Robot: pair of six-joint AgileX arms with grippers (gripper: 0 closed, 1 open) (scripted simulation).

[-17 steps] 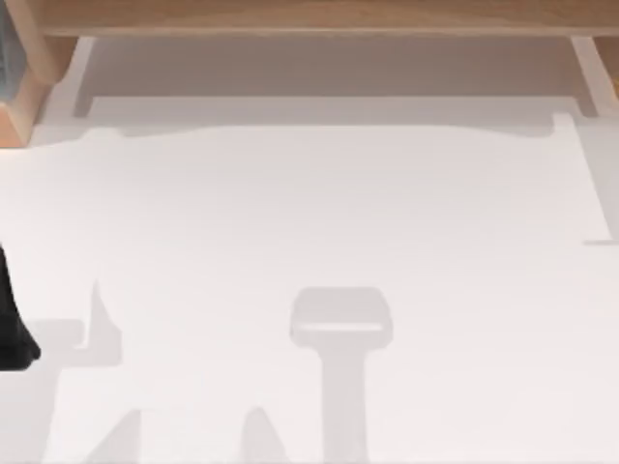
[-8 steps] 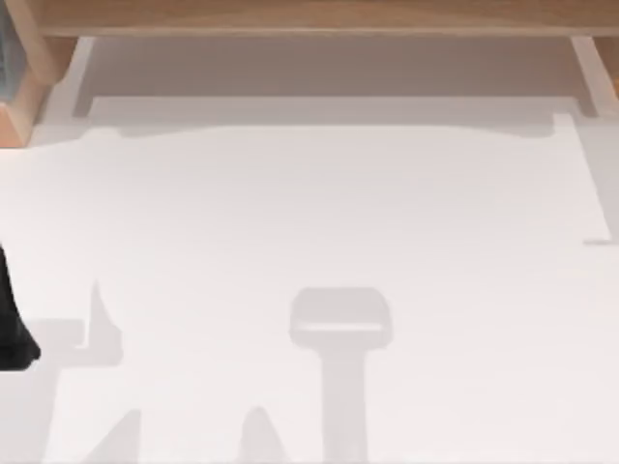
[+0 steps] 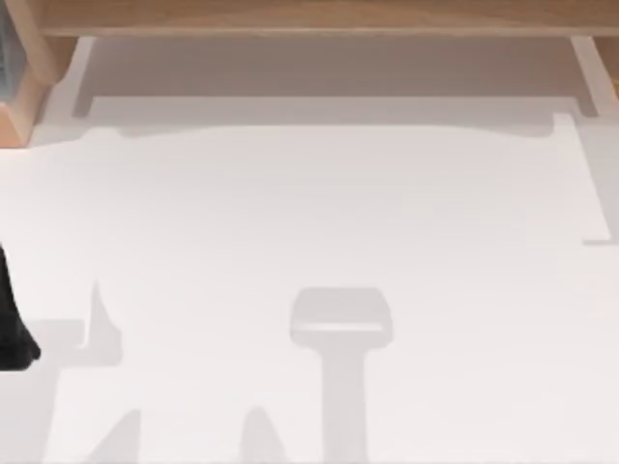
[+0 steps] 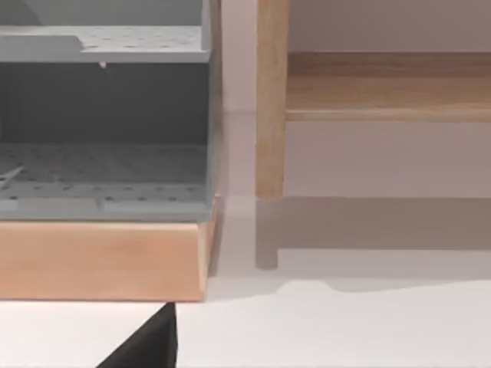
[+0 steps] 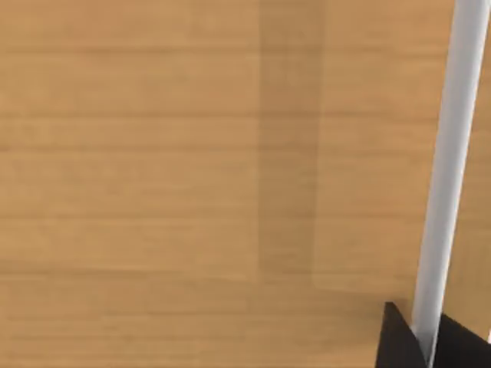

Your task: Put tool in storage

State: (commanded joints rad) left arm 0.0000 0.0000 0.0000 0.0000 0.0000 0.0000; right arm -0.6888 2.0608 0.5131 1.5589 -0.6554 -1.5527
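Table: one white table [image 3: 319,213], with arm shadows on it.
Left arm: one black part [image 3: 12,329] at the table's left edge; jaws' state cannot be told.
Storage: one grey perforated shelf unit [image 4: 100,115] on a wooden base [image 4: 100,261].
Wooden frame: one [image 3: 309,17] along the far edge.
Right wrist view: one wood panel [image 5: 192,176], one white bar [image 5: 445,169].

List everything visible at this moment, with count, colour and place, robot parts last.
Table: one, white, spans the top view, with grey shadows near its bottom edge.
Wooden shelf: one, light wood, along the table's far edge, with wooden uprights at the top view's left and right.
Grey rack: one, grey perforated shelves on a wooden base, at the top view's far left corner, faced by the left wrist view.
Wood panel: one, light wood, close in front of the right wrist camera, with a white strip beside it.
Left arm: one, black, at the top view's left edge.
Right gripper: black tips at the right wrist view's edge.
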